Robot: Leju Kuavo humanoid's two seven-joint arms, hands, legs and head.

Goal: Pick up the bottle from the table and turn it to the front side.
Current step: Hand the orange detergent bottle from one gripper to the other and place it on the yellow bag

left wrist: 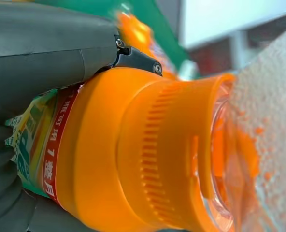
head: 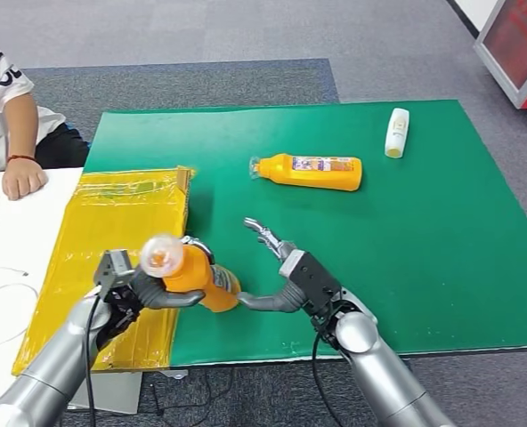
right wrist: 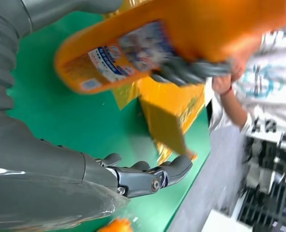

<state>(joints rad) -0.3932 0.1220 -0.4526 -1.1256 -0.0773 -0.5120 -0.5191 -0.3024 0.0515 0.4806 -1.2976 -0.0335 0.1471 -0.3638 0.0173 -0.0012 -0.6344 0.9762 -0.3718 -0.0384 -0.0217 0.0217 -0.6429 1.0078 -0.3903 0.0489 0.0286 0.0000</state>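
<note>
While our left hand (head: 136, 289) grips the orange bottle (head: 197, 277) above the green mat (head: 449, 249), our right hand (head: 284, 267) stays off it, fingers apart, holding nothing.

Head high, looking down; wrists close; all share bottle (head: 200, 277).

held bottle (right wrist: 141, 48) sharp in left wrist view, label partly readable

The robot has smooth silver arms, each with a black cable running along the wrist. The left hand (head: 123, 294) and right hand (head: 295, 280) have dark grey fingers, ribbed grey covers and small silver screws.
</note>
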